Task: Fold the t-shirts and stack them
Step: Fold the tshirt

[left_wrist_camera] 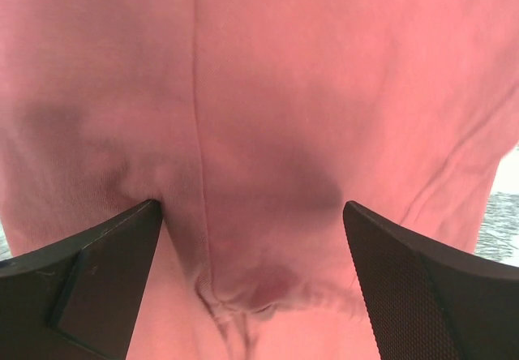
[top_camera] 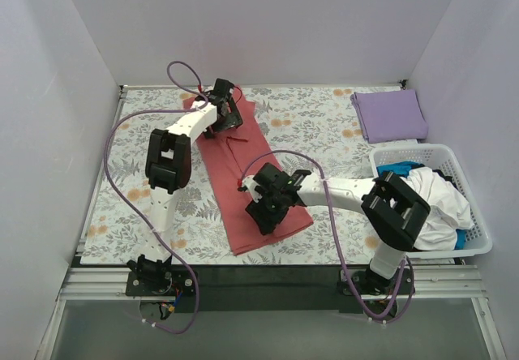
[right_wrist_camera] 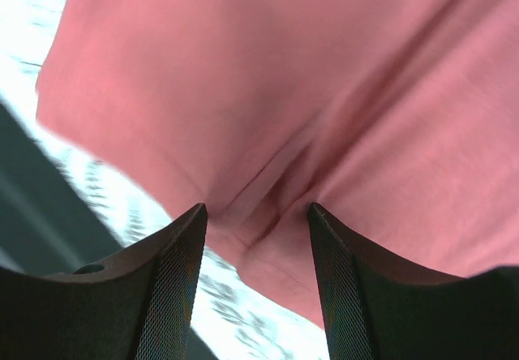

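The salmon-red t-shirt (top_camera: 243, 173) lies as a long folded strip on the floral table cloth (top_camera: 316, 121), running from far left to near centre. My left gripper (top_camera: 223, 109) is at its far end. In the left wrist view it (left_wrist_camera: 251, 207) is open, pressed down on the shirt (left_wrist_camera: 268, 92), with a pucker of cloth between the fingers. My right gripper (top_camera: 268, 206) is at the near end. It (right_wrist_camera: 255, 208) is part shut and straddles a raised fold near the shirt's (right_wrist_camera: 268, 76) edge. The lavender-purple t-shirt (top_camera: 389, 115) lies folded at the far right.
A white slatted basket (top_camera: 480, 242) stands at the right edge and holds white cloth (top_camera: 434, 202) and blue cloth. White walls close off the table on three sides. The dark front rail (top_camera: 268, 279) carries both arm bases.
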Tool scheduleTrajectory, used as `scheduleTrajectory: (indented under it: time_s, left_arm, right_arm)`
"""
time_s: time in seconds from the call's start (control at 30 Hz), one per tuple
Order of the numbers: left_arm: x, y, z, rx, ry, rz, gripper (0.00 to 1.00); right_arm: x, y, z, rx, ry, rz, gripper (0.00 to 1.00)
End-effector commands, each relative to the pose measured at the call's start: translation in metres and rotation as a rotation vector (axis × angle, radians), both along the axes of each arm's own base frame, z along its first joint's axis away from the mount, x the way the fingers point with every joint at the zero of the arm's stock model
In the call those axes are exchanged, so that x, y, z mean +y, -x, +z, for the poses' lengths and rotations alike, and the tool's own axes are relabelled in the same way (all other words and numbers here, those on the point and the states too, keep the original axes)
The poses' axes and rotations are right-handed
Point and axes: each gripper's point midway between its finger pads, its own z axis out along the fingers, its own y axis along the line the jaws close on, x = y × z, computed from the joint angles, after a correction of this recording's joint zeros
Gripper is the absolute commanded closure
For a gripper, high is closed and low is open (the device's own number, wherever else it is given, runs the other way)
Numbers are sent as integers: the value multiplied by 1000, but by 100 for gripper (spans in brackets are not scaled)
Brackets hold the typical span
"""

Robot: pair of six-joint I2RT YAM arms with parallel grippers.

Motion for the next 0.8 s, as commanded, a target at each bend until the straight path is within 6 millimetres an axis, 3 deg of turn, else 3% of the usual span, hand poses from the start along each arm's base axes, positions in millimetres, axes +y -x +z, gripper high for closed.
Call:
scheduleTrajectory:
  time_s: [0.0, 0.1, 0.2, 0.4, 0.53, 0.63, 0.77]
  left_arm:
    - [-38, 16, -43, 107, 33, -98, 7]
    - [-58, 7, -45, 83, 46, -143, 7]
    - [-74, 0, -45, 48, 59, -186, 7]
    - [-83, -17, -45, -15, 75, -174, 7]
    - [-90, -32, -35, -73, 107, -159, 7]
    - [-92, -43, -26, -124, 114, -148, 7]
    - [-97, -53, -14, -171, 136, -139, 5]
  right_arm:
    - [6, 57, -14, 230, 68, 55, 40]
    - [23, 59, -18, 234, 72, 82, 41]
    - [25, 54, -29, 222, 103, 74, 40]
    - [19, 47, -37, 195, 144, 46, 39]
    - [4, 37, -42, 152, 194, 18, 39]
    - [-4, 28, -39, 143, 193, -8, 39]
    - [-5, 34, -29, 175, 178, 10, 38]
